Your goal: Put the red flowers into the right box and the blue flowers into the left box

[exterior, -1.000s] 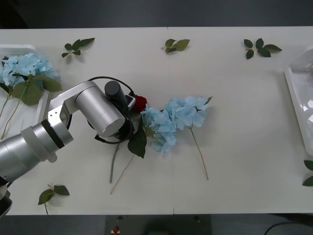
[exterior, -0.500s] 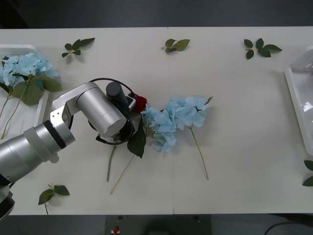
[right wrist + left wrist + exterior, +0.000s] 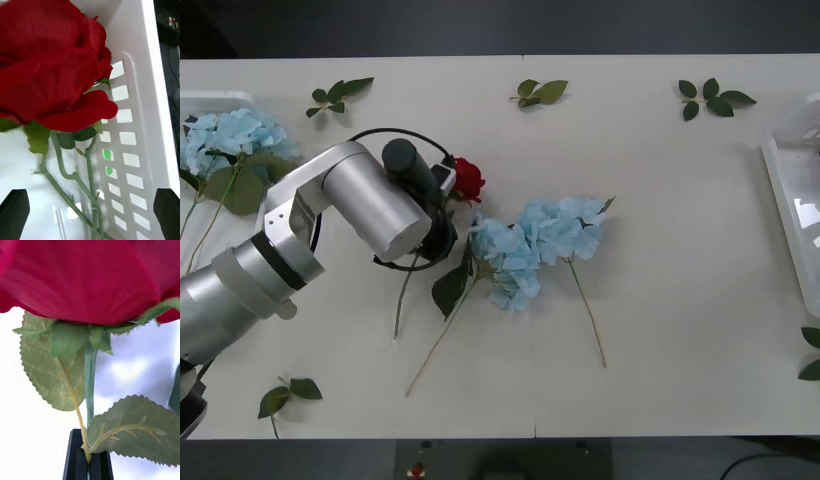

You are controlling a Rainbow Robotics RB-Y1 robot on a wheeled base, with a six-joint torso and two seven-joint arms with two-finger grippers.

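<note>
Left box (image 3: 210, 100) (with flowers in it) sits at the table's (image 3: 660, 330) left edge, right box (image 3: 792, 215) at its right edge.

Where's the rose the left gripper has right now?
Front view, left of table centre: the rose sits beside the left gripper, shut on its stem, just up-left of the blue flowers.

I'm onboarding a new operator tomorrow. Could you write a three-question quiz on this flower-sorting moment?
1. True or false: the left gripper is shut on a red rose by its stem.
2. Where do the two loose blue flowers lie?
A. in the right box
B. on the table near the middle
C. in the left box
3. Fill in: the right gripper hangs open over a red rose lying in the ____ box.

Key
1. True
2. B
3. right
</note>
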